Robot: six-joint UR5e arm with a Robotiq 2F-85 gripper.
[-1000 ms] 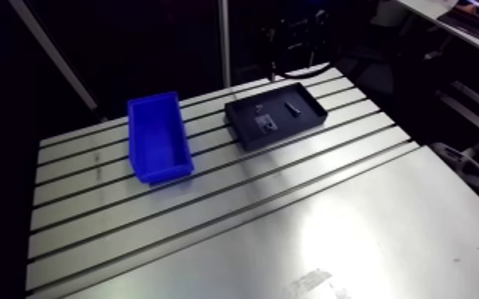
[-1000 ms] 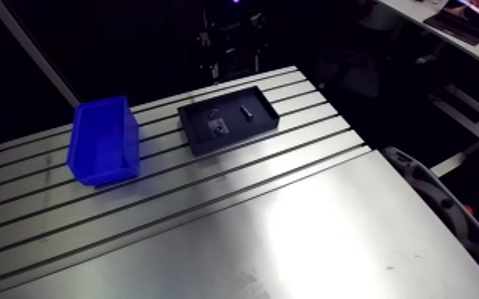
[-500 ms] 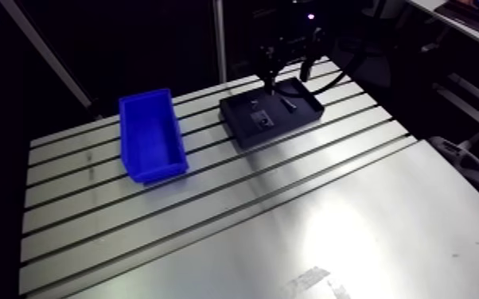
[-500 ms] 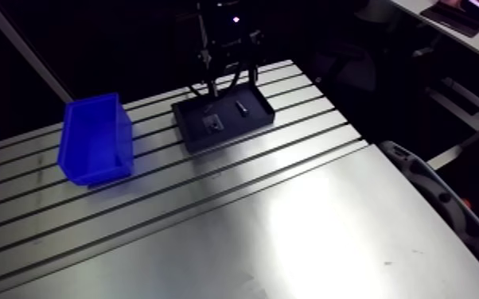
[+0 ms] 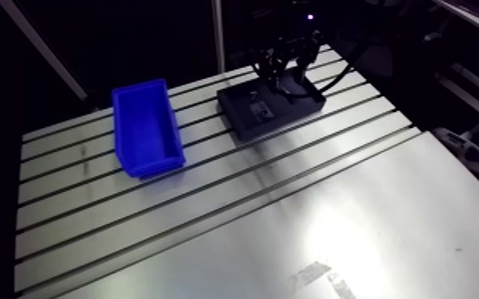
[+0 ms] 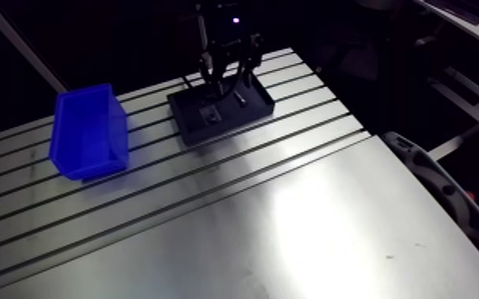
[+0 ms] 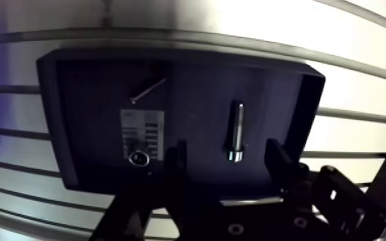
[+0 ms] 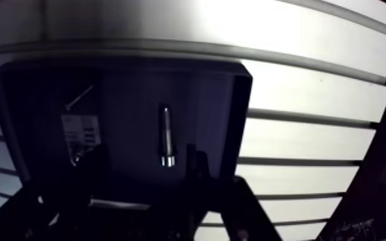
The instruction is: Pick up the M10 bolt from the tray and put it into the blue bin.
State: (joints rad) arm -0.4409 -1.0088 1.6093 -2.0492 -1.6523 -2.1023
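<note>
Down from where it hung just before, the gripper [image 7: 225,150] now sits low over the tray [image 7: 285,96]. In the earlier arm view it stood higher, above the tray's far edge. The arm view itself has shifted a little with the arm, while the tray and the blue bin [image 5: 147,137] keep their places on the table [image 5: 290,223].

In the wrist view the two dark fingers [image 7: 277,157] stand apart, gripping nothing. The M10 bolt [image 7: 236,131] lies flat on the tray's black floor in the gap between them, touching neither as far as can be seen. Its head is nearest the gripper and its shank points toward the tray's opposite wall.

Also inside the tray, toward the wall away from the bolt, a white label [image 7: 142,128] lies on the floor. A thin nail or pin [image 7: 148,90] lies slanted just beyond the label, and a small ring-shaped part [image 7: 138,157] rests at the label's near corner, close to one finger.

The blue bin stands on the table well apart from the tray, beyond the tray's wall on the label side.
</note>
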